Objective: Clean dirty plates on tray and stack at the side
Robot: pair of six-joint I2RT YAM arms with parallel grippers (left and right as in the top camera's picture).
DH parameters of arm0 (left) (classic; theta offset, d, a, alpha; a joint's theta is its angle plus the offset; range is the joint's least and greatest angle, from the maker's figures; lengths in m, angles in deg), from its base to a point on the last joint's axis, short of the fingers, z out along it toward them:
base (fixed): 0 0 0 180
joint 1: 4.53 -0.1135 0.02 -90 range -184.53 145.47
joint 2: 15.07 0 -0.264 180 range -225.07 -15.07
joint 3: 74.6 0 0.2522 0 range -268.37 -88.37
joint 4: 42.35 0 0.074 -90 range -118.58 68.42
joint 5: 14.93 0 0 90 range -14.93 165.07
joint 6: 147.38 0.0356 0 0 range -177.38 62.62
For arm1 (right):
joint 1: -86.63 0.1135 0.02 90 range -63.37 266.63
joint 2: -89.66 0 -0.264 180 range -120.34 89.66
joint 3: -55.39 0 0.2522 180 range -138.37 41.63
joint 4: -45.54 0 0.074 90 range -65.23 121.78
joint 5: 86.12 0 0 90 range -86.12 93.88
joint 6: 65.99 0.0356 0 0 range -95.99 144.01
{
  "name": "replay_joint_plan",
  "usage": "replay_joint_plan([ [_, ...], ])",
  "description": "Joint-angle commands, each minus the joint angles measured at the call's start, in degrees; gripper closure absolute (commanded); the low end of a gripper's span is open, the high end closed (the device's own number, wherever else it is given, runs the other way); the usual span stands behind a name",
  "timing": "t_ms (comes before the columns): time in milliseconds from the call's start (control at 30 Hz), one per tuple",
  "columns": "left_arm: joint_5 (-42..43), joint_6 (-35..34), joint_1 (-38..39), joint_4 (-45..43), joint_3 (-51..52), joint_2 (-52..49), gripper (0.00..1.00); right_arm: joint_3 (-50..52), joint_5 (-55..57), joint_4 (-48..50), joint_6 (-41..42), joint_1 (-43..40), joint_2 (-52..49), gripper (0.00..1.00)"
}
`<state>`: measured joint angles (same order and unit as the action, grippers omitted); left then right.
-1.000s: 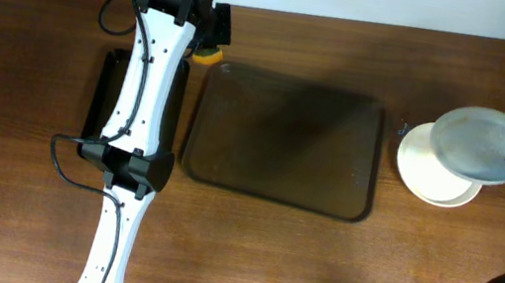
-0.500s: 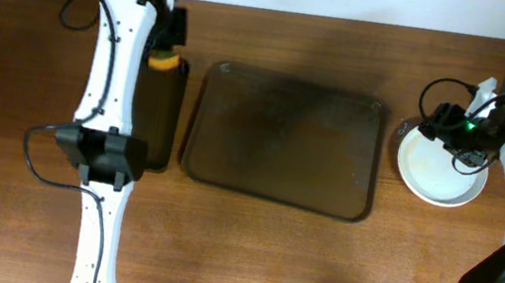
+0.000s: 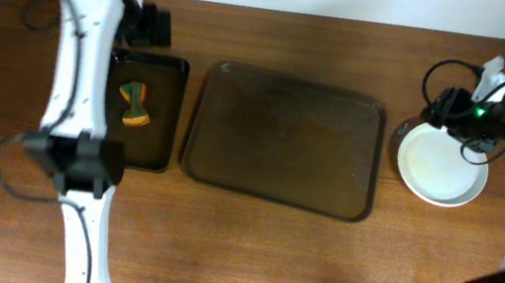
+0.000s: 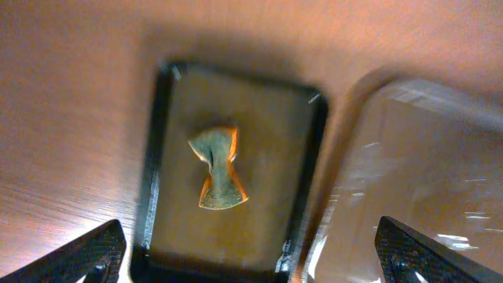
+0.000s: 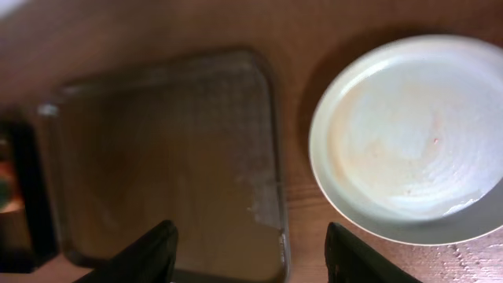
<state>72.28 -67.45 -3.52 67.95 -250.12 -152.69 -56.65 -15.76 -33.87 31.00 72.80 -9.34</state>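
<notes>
Overhead view, left to right: the left arm (image 3: 80,86) reaches up the left side of the wooden table (image 3: 266,254), with the left gripper (image 3: 152,25) at the far edge, just above the top corner of a small black tray (image 3: 167,99); an orange and grey sponge (image 3: 135,104) lies inside that tray, pinched at its middle like a bow; in the left wrist view the fingers (image 4: 90,250) stand wide apart high above the sponge, gripping nothing; just right of the black tray lies the large brown tray (image 3: 283,141), its surface smeared; right of it, close beside its edge on the bare table, sits the stack of white plates (image 3: 442,168), off the tray; the right gripper (image 3: 446,107) hangs over the stack's far left rim; in the right wrist view its fingers (image 5: 145,253) are spread wide with nothing between them, plates and tray both well below.
</notes>
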Motion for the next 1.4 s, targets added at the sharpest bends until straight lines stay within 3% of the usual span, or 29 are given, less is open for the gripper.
replay_joint_plan([
  [0,0.42,0.76,0.33,0.17,-3.41,13.14,0.00,-4.11,-0.79,-4.33,-4.59,2.86,7.87,0.41],
  [67,0.24,0.76,0.33,0.17,-3.41,15.61,0.00,-4.11,-0.72,-5.29,-5.49,6.23,13.33,0.39],
  [100,0.24,0.76,0.33,0.17,-3.41,15.96,0.00,-4.11,-0.79,-5.73,-5.40,9.09,16.50,0.02],
  [200,0.24,0.76,0.33,0.17,-3.34,15.82,0.00,-4.11,-1.38,-7.45,2.95,17.00,19.89,0.02],
  [267,0.24,0.76,0.33,0.17,-3.34,15.82,0.00,-4.04,5.77,-7.50,2.95,18.21,19.43,0.02],
  [367,0.24,0.76,0.33,0.17,-3.34,15.82,0.00,-4.02,6.78,-7.82,2.43,18.21,18.82,0.02],
  [433,0.24,0.76,0.33,0.17,-3.34,15.82,0.00,-1.36,8.79,0.22,-2.97,20.41,19.71,0.02],
  [533,0.24,0.76,0.33,0.17,-3.34,15.82,0.00,14.43,11.74,20.11,-8.68,25.77,29.66,0.02],
  [633,0.24,0.76,0.33,0.17,-3.34,15.82,0.00,46.31,13.09,44.76,-8.70,25.68,49.68,0.01],
  [733,0.24,0.76,0.33,0.17,-3.34,15.82,0.00,70.69,7.37,54.51,-8.50,21.05,70.44,0.02],
  [867,0.24,0.76,0.33,0.17,-3.34,15.82,0.00,86.71,3.50,54.55,-8.48,14.23,92.63,0.02],
  [1067,0.24,0.76,0.33,0.17,-3.34,15.82,0.00,95.41,5.27,56.37,-8.70,14.08,98.05,0.02],
  [1367,0.24,0.76,0.33,0.17,-3.34,15.82,0.00,95.89,6.36,57.61,-8.68,14.19,98.82,0.02],
])
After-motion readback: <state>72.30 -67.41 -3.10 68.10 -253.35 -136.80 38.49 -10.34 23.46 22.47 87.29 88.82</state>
